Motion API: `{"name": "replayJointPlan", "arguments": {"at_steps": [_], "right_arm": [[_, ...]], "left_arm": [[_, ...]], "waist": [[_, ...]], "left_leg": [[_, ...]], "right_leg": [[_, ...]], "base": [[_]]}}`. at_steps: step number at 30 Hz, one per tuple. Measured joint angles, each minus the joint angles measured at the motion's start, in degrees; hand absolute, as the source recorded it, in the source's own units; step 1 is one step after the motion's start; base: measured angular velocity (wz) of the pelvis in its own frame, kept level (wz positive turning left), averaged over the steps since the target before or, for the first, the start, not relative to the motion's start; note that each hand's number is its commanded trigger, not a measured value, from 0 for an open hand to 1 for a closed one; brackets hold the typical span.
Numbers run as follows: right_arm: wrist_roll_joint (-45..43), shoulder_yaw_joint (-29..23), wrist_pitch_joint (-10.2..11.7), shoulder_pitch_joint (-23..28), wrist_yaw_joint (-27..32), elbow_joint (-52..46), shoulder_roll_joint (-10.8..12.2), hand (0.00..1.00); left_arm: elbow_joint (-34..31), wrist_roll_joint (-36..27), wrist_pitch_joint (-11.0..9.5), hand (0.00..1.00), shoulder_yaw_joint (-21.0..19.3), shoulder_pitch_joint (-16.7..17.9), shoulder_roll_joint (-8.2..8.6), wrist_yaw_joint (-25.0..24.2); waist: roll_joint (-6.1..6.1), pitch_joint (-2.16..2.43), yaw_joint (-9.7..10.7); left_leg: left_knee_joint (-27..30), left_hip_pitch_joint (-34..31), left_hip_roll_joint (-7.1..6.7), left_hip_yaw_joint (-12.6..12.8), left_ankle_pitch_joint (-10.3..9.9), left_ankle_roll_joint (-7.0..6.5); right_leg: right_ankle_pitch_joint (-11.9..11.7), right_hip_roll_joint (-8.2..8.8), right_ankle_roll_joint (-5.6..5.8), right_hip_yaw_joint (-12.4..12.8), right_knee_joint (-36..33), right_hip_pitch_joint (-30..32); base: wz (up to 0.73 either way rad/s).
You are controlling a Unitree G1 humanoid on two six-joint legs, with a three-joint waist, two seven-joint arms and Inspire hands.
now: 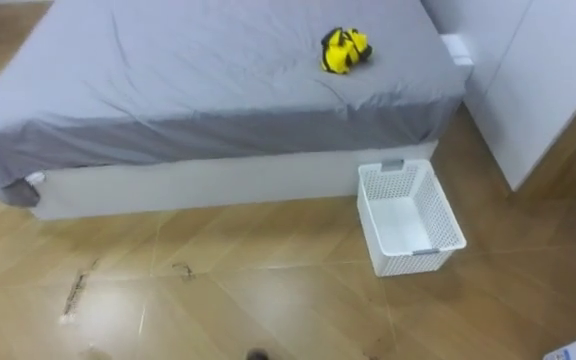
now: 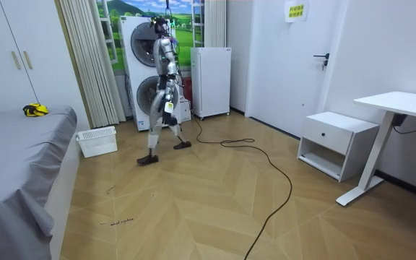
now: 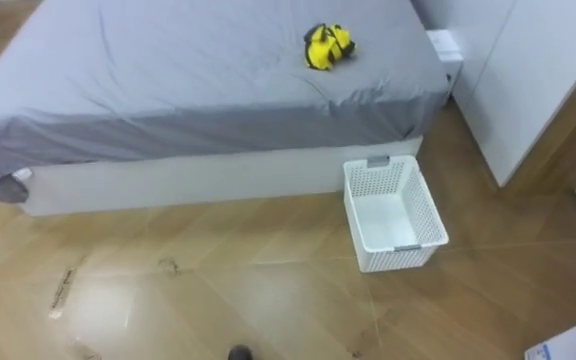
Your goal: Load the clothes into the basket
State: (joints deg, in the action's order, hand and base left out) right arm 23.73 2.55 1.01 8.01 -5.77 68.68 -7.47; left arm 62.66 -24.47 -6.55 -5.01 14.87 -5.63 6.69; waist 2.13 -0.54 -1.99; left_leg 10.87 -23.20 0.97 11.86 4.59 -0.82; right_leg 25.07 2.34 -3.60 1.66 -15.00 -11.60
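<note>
Home bedroom, doubling as a laundry corner. A bed (image 1: 218,70) with a grey sheet is filling the upper half of the eye views, with a white laundry basket (image 1: 408,215) sitting on the floor at its corner. In the room view, wardrobe doors (image 2: 13,58) are showing upper left and curtains (image 2: 89,65) are hanging beside them. Two stacked washing machines (image 2: 137,72) and a small white fridge (image 2: 211,81) are standing at back centre. A low drawer cabinet (image 2: 334,141) and a white desk (image 2: 403,105) are sitting at right, below a door (image 2: 302,58). Herringbone wood floor (image 2: 193,202) is running throughout.

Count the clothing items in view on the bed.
1: a yellow-and-black bundle on the grey bed, near the corner by the white basket. Folds may hide more.
</note>
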Motion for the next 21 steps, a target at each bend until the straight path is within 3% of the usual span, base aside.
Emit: {"name": "replayJointPlan", "arguments": {"at_steps": [1, 2, 3, 4, 5, 6, 7, 8, 9, 10, 11, 12, 13, 14, 15, 16, 17, 18, 19, 20, 21], "right_arm": [[-0.25, -0.12, 0.01, -0.01, 0.0, -0.26, 0.02, 0.0], [-0.56, -0.97, 0.2, -0.17, -0.05, -0.61, 0.11, 0.0], [-0.58, -1.29, 0.42, -0.29, 0.02, -0.62, 0.12, 0.0], [-0.33, -1.44, 0.71, -0.27, 0.09, -0.66, 0.06, 0.0], [0.11, -1.48, 1.16, 0.22, 0.5, -0.74, 0.02, 0.0], [0.43, -1.52, 1.47, 0.62, 1.07, -1.41, 0.08, 0.0], [0.47, -1.52, 1.47, 0.94, 1.31, -1.65, 0.1, 0.0], [0.47, -1.83, 1.65, 2.08, 1.85, -2.47, 0.07, 0.0], [0.53, -2.43, 2.01, 2.75, 2.27, -2.59, 0.04, 0.0], [0.53, -2.67, 2.1, 2.67, 2.44, -2.6, 0.0, 0.0], [0.51, -2.7, 2.14, 2.07, 2.6, -2.83, 0.0, 0.0], [1.07, -2.63, 2.06, 1.11, 2.62, -4.78, 0.05, 0.0], [1.45, -2.64, 2.07, 0.97, 2.57, -6.06, 0.06, 0.0], [1.38, -2.67, 2.07, 0.77, 2.68, -8.86, 0.1, 0.0], [1.2, -2.6, 2.1, 0.3, 3.14, -11.26, 0.11, 0.0], [1.21, -2.57, 2.2, 0.0, 3.36, -11.93, 0.13, 0.0], [1.06, -2.57, 2.36, -0.41, 4.09, -12.95, 0.16, 0.0], [1.1, -2.62, 2.88, -0.74, 4.83, -13.59, 0.13, 0.0], [1.2, -2.67, 3.02, -1.02, 5.39, -13.69, 0.16, 0.0], [0.84, -2.92, 3.39, -2.0, 6.28, -14.21, 0.32, 0.0], [0.58, -3.27, 3.71, -2.77, 7.04, -16.76, 0.58, 0.0]], "left_arm": [[-0.01, 0.3, -0.01, 0.0, 0.0, 0.25, 0.03, -0.23], [0.02, 0.37, -0.01, 0.0, 0.0, 0.37, 0.02, -0.76], [0.31, 0.36, 0.01, 0.0, -0.01, 0.01, -0.01, -0.87], [0.29, 0.36, 0.01, 0.0, 0.0, -0.2, 0.02, -0.92], [0.33, 0.26, 0.0, 0.0, 0.04, -0.24, -0.06, -0.97], [0.5, 0.27, -0.02, 0.0, 0.02, -0.31, -0.25, -0.96], [0.49, 0.27, -0.03, 0.0, 0.03, -0.25, -0.37, -0.91], [0.42, 0.41, -0.02, 0.0, 0.04, -0.71, -0.41, -0.64], [0.23, 0.64, -0.06, 0.0, 0.82, -1.16, -0.39, -0.54], [0.22, 1.3, -0.13, 0.0, 1.01, -1.64, -0.32, -0.54], [0.25, 2.43, -0.27, 0.0, 0.85, -2.56, -0.1, -0.48], [0.29, 4.2, -0.44, 0.0, 0.97, -3.09, -0.09, -0.55], [0.23, 4.99, -0.55, 0.0, 0.97, -3.22, -0.08, -0.6], [-0.1, 6.66, -0.56, 0.0, 0.96, -3.4, -0.1, -0.67], [-0.61, 7.89, -0.54, 0.0, 1.62, -3.54, -0.25, -0.75], [-0.75, 7.98, -0.5, 0.0, 2.24, -3.65, -0.37, -0.81], [-0.96, 8.17, -0.44, 0.0, 3.27, -3.95, -0.36, -0.87], [-1.07, 8.47, -0.18, 0.0, 4.38, -3.95, -0.19, -0.87], [-1.15, 8.61, 0.16, 0.0, 4.98, -4.09, 0.0, -0.87], [-1.27, 9.59, 0.34, 0.0, 5.42, -3.36, 0.18, -0.97], [-1.24, 9.89, 0.41, 0.0, 5.41, -2.68, 0.05, -1.03]], "waist": [[0.35, 0.09, 0.02], [1.35, 0.52, 0.21], [2.5, 0.08, 0.18], [2.42, -0.12, 0.07], [2.03, -0.12, 0.05], [1.7, 0.1, -0.16], [1.6, 0.13, -0.14], [1.52, 0.31, 0.49], [0.31, 0.61, 0.2], [0.03, 0.73, 0.12], [-1.04, 0.58, -0.21], [-1.64, 0.13, -0.27], [-2.39, 0.29, -0.11], [-2.82, 0.03, 0.07], [-3.74, 0.01, 0.48], [-3.56, -0.28, 0.75], [-3.91, -0.03, 0.99], [-4.03, 0.02, 1.3], [-3.94, -0.06, 1.37], [-4.73, 0.38, 1.28], [-4.61, 0.84, 0.72]], "left_leg": [[1.13, -0.35, -0.5, 0.7, 1.3, -1.22], [4.66, -1.39, -1.74, 1.92, 1.64, -3.47], [9.16, -2.36, -2.83, 3.08, -2.04, -4.37], [11.37, -2.58, -2.83, 3.56, -3.78, -4.2], [14.87, -2.05, -2.76, 3.83, -7.48, -4.38], [16.77, -0.41, -2.94, 3.99, -10.75, -4.47], [16.82, 0.95, -3.38, 4.06, -11.95, -4.61], [15.68, 4.61, -4.42, 4.48, -14.08, -5.12], [13.74, 8.53, -4.77, 4.82, -15.76, -5.47], [12.76, 10.19, -4.78, 4.51, -16.5, -5.62], [10.41, 13.47, -4.73, 3.43, -17.13, -5.35], [7.72, 16.71, -4.62, 1.61, -17.34, -5.02], [6.52, 18.28, -4.47, 0.66, -17.45, -4.85], [4.54, 21.0, -4.2, -1.6, -17.85, -4.53], [3.6, 23.11, -3.72, -3.41, -18.83, -4.17], [3.06, 24.06, -3.55, -4.59, -19.36, -3.93], [2.08, 26.21, -3.18, -5.97, -20.52, -3.41], [1.51, 28.45, -2.55, -7.09, -22.03, -2.64], [1.39, 29.67, -1.69, -7.94, -22.81, -2.09], [1.59, 31.28, -0.19, -9.73, -23.96, -0.91], [2.38, 31.53, 1.0, -10.85, -25.16, 0.37]], "right_leg": [[0.34, 0.79, 0.49, 0.15, 0.82, -0.66], [0.87, 2.81, 1.53, -0.24, 2.39, -1.68], [0.78, 4.66, 3.03, -1.08, 1.86, -2.13], [0.23, 5.18, 4.05, -1.9, 0.76, -2.2], [-1.33, 6.37, 6.8, -3.71, -4.22, -1.67], [-3.86, 7.03, 8.37, -5.18, -12.42, 0.32], [-6.05, 7.7, 8.51, -6.07, -16.58, 1.34], [-12.95, 9.14, 8.06, -7.87, -24.59, 3.11], [-22.37, 9.89, 7.51, -8.57, -31.15, 5.22], [-24.85, 10.09, 7.47, -8.63, -34.19, 6.77], [-20.56, 9.93, 5.33, -9.56, -40.16, 11.19], [-15.23, 8.89, 4.33, -10.99, -43.41, 16.07], [-13.04, 8.13, 3.69, -11.66, -43.63, 18.83], [-9.73, 6.09, 2.94, -12.86, -41.68, 23.54], [-7.97, 4.01, 2.76, -13.91, -36.3, 27.74], [-7.8, 3.27, 2.75, -14.39, -32.37, 29.32], [-8.43, 2.21, 2.83, -14.36, -22.54, 31.46], [-13.12, 2.07, 2.6, -14.25, -13.18, 32.76], [-16.62, 1.85, 2.69, -14.27, -10.61, 33.29], [-21.73, 1.01, 2.18, -14.67, -6.43, 33.94], [-23.51, 0.74, -0.09, -16.16, -6.49, 34.14]], "base": [[-0.23], [-0.13], [-0.1], [-0.09], [-0.07], [-0.05], [0.17], [0.29], [0.27], [0.0], [-0.14], [-0.15], [-0.07], [0.0], [0.12], [0.36], [0.63], [0.68], [0.63], [0.39], [0.23]]}}
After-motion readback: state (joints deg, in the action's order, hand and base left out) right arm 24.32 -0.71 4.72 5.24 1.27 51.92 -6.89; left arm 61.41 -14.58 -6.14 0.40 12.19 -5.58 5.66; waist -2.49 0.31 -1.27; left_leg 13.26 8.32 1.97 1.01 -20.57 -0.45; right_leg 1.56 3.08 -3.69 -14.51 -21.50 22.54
